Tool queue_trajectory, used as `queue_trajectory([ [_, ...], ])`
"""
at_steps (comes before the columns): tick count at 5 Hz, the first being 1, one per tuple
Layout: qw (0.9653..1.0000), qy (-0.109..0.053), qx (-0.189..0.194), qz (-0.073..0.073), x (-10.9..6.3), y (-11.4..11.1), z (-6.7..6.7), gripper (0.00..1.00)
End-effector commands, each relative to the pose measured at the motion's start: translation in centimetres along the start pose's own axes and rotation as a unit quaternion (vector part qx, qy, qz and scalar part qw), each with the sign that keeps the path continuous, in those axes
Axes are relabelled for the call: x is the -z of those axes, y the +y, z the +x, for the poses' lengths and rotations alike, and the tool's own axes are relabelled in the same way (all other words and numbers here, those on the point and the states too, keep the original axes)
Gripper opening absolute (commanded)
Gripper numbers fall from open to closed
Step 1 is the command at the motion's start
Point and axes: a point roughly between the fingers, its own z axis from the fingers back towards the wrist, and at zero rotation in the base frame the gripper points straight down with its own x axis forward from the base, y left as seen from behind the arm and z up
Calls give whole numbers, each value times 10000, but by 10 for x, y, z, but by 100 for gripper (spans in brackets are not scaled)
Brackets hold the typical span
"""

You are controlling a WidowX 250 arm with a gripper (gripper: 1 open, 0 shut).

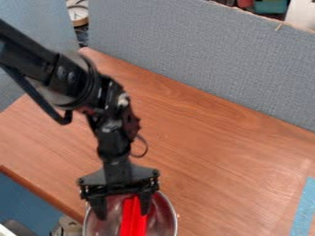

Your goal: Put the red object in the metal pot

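Note:
The metal pot stands at the near edge of the wooden table, cut off by the bottom of the camera view. The red object lies inside it, a bright red bar running toward me. My gripper points down over the pot, open. One dark finger is on the left of the bar and the other is on the right. I cannot tell whether the fingers touch the bar. The black arm comes in from the upper left.
Grey partition panels wall off the table's far side. The table's front edge runs diagonally at the lower left, with blue floor beyond it. A pale blue strip shows at the right edge.

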Motion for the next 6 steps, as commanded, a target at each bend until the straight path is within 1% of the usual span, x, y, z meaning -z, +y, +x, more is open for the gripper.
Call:
queue_trajectory([
  [1, 9999, -33, -160, -38, 38, 14, 4, 100],
  [2, 9997, -29, -243, -38, 48, 11, 6, 100],
  [3, 9997, -14, -217, -113, 49, 8, 3, 0],
  [4, 9994, -59, 347, -23, 30, -5, -6, 100],
  [5, 9936, -5, 1132, 19, 11, -27, -14, 100],
  [6, 9875, 15, 1572, 77, 30, -8, -11, 0],
])
